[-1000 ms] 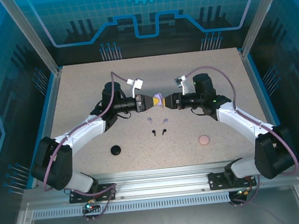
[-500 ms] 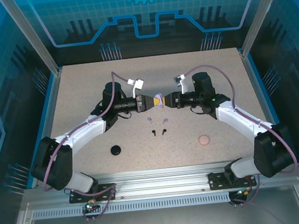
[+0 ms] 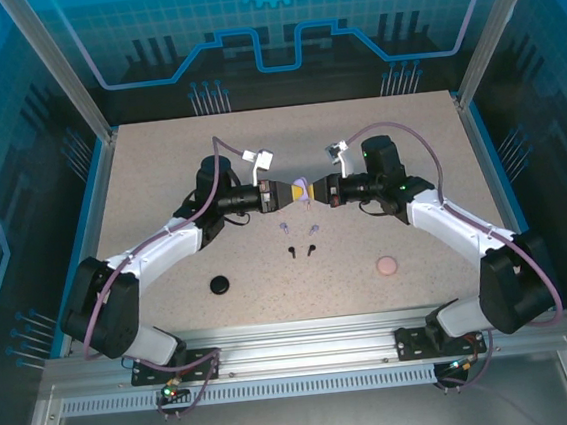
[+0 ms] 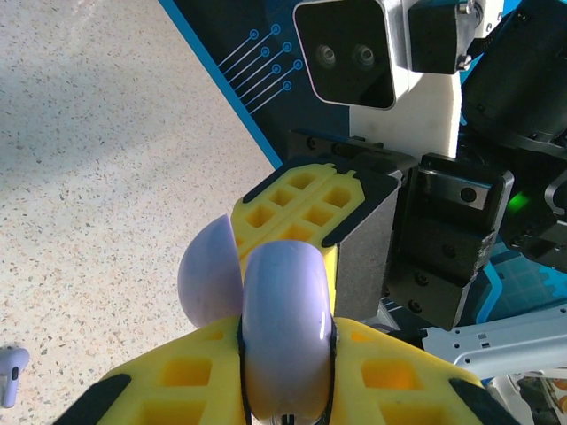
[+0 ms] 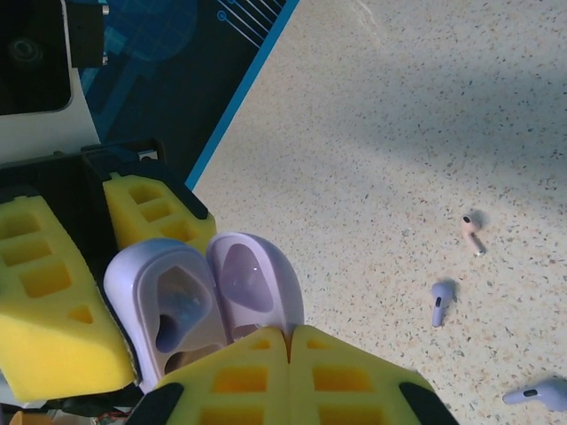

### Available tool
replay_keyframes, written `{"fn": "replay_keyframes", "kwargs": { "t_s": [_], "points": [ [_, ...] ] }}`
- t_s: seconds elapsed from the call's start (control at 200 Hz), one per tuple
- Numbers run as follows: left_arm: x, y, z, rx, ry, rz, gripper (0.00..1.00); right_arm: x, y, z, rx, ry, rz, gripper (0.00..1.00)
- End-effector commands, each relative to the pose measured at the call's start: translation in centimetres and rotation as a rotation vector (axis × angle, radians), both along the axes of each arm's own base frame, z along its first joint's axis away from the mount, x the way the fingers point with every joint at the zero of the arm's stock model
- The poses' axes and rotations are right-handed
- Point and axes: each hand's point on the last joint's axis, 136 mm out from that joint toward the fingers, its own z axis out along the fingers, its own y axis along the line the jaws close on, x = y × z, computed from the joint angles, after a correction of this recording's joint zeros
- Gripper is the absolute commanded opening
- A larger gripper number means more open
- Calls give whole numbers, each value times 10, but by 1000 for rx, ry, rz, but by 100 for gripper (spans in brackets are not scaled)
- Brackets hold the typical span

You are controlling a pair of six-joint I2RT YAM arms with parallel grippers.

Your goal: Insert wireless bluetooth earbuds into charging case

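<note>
Hand-off over the tabletop: the right fingers, spread a second ago, have just drawn together, pads flush along one seam. Their tips sit against the raised lid of the lavender case; whether they nip its rim cannot be told. Opposite, the left fingers are clamped on the case's lower half, holding it aloft above the middle of the tabletop, with its two hollows facing out and apparently empty. Just below lie the lavender earbuds and the black earbuds, with a pink earbud close by. A black case and a pink case sit shut nearer the arms' bases. The case looks open and steadied, but no earbud is in yet, and one arm will likely have to let go to fetch one.
</note>
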Motion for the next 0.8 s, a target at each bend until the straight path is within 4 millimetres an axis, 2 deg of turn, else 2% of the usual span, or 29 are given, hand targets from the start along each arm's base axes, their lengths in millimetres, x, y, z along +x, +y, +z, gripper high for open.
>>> {"fn": "replay_keyframes", "kwargs": {
  "t_s": [0.0, 0.05, 0.135, 0.215, 0.29, 0.395, 0.525, 0.665, 0.795],
  "points": [
    [-3, -10, 18, -29, -54, -40, 25, 4, 6, 13, 1, -35, 17, 0],
    [-3, -10, 17, -22, -53, -33, 49, 4, 4, 13, -11, -35, 13, 0],
    [-1, -7, 15, 1, -56, -19, 74, 6, -1, 11, -55, -30, -7, 0],
    [-2, -1, 17, 35, -81, -11, 88, 7, -9, 9, -119, -30, -22, 0],
    [-2, 5, 21, 70, -104, -10, 96, 8, -17, 9, -188, -48, -24, 0],
    [-1, 14, 26, 125, -118, -37, 99, 9, -27, 7, -282, -84, 1, 0],
    [-7, 20, 21, 201, -94, -110, 99, 10, -38, 1, -374, -114, 55, 0],
    [-14, 17, 15, 232, -40, -221, 98, 5, -37, -5, -405, -130, 148, 0],
    [-17, 13, 3, 244, 19, -284, 91, -1, -33, -9, -400, -126, 208, 0]
  ]
}}
